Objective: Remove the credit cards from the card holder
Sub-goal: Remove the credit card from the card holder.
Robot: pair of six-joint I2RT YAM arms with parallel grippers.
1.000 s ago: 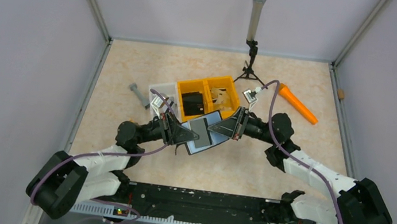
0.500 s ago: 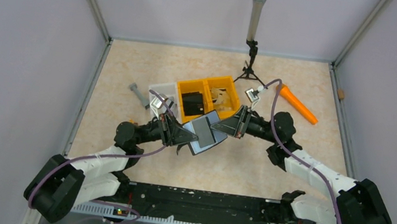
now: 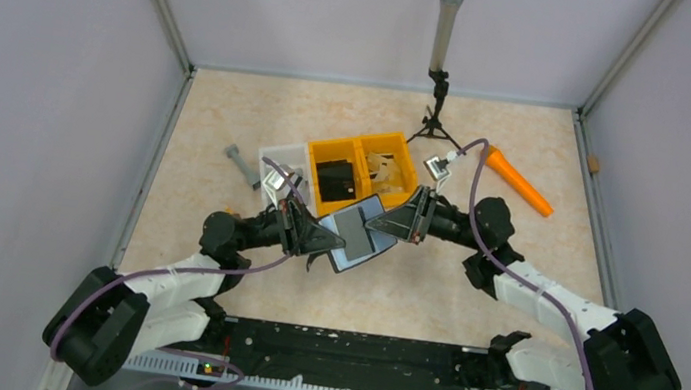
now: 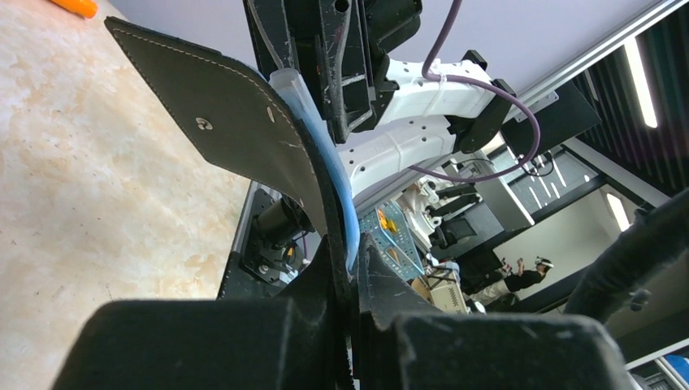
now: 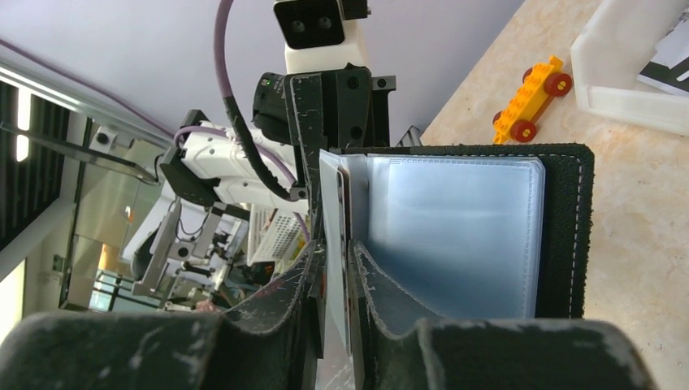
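Observation:
Both grippers hold the black card holder point(image 3: 364, 234) open in the air over the table's middle. My left gripper point(image 3: 326, 238) is shut on its outer leather flap point(image 4: 236, 122), and the pale blue lining edge runs down between those jaws point(image 4: 351, 268). My right gripper point(image 3: 382, 222) comes in from the right. Its jaws point(image 5: 335, 252) stand close on either side of the credit cards point(image 5: 333, 203), a pale card with dark card edges beside it. These stand up by the spine of the holder point(image 5: 569, 227). The pale slot lining point(image 5: 455, 227) lies to their right.
An orange two-part bin point(image 3: 353, 142) with a black block point(image 3: 334, 176) sits just behind the holder, a white tray point(image 3: 284, 156) to its left. A grey bolt point(image 3: 243, 164), an orange cone-shaped piece point(image 3: 518, 180) and a tripod post point(image 3: 440, 56) stand farther back. A yellow toy car point(image 5: 532, 97) lies near the tray.
The holder and both grippers have barely moved. Both grips look the same as before.

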